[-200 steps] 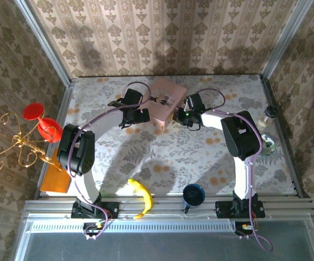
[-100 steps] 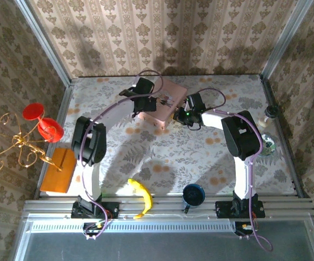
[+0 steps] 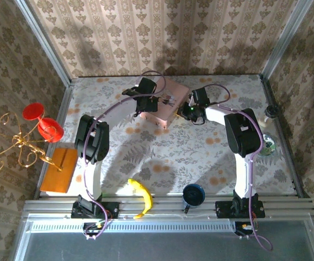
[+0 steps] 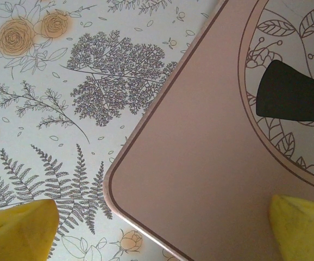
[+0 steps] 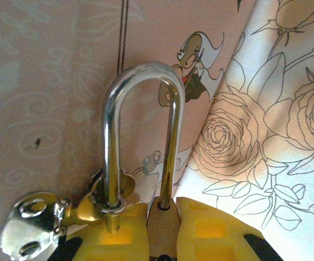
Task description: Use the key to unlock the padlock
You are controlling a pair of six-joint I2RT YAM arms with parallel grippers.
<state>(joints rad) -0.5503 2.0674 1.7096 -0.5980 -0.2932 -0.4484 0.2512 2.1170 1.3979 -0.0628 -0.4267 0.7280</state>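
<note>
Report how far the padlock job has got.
Done: right gripper shut on the padlock, at the clasp of the pink box. In hand: left gripper hangs open over the box corner. Left: take the open padlock off the clasp.

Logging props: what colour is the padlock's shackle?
Shiny silver; the padlock's shackle shows best in the right wrist view.

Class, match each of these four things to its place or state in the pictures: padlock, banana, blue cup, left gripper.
Things:
1 padlock
2 banana
3 blue cup
4 left gripper

Places or states:
a open, over a corner of the pink box
b clamped between the fingers of the right gripper
c near edge, nearer the right arm's base
d near edge, nearer the left arm's base

Pairs: 1-b, 2-d, 3-c, 4-a
</note>
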